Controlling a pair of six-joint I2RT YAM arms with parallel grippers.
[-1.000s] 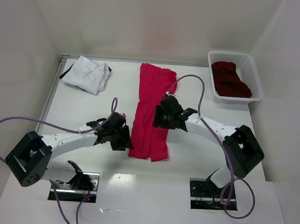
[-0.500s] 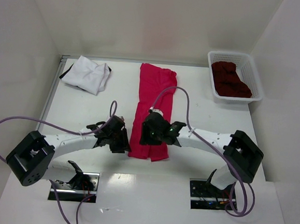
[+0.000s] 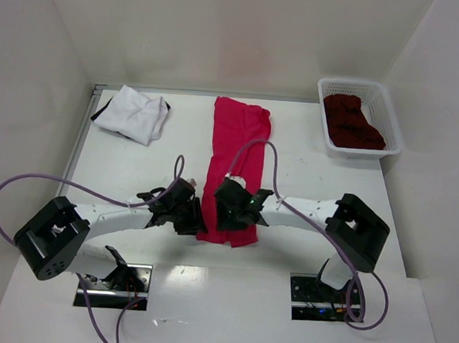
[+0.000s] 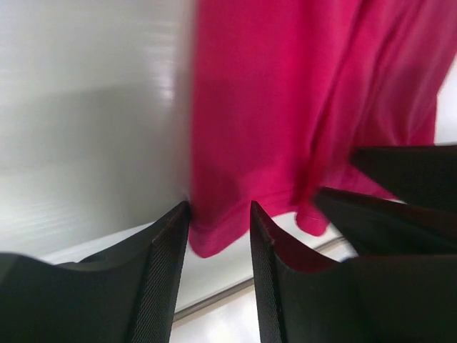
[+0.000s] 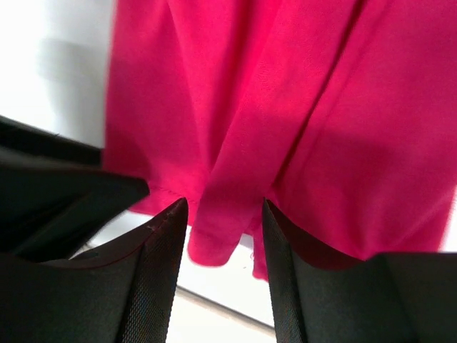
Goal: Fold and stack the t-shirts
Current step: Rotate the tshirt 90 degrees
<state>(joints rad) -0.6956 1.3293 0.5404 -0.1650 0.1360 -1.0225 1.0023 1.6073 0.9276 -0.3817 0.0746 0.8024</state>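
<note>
The crimson-red t-shirt [image 3: 235,152] lies folded into a long strip down the middle of the table. My left gripper [image 3: 192,216] is open at its near left corner; in the left wrist view that hem corner [image 4: 214,239] sits between the open fingers. My right gripper [image 3: 225,212] is open over the strip's near end; in the right wrist view a folded hem edge [image 5: 221,236] lies between its fingers. The white t-shirt with dark trim [image 3: 132,112] lies crumpled at the back left. The dark maroon t-shirt [image 3: 351,121] is bunched in the basket.
The white lattice basket [image 3: 392,137] stands at the back right by the right wall. White walls enclose the table on three sides. Purple cables loop off both arms. The right gripper's fingers [image 4: 400,193] show in the left wrist view, close beside the left.
My right gripper has moved from the middle of the red strip down toward its near end, close to the left gripper. The left gripper has shifted slightly to the right.
</note>
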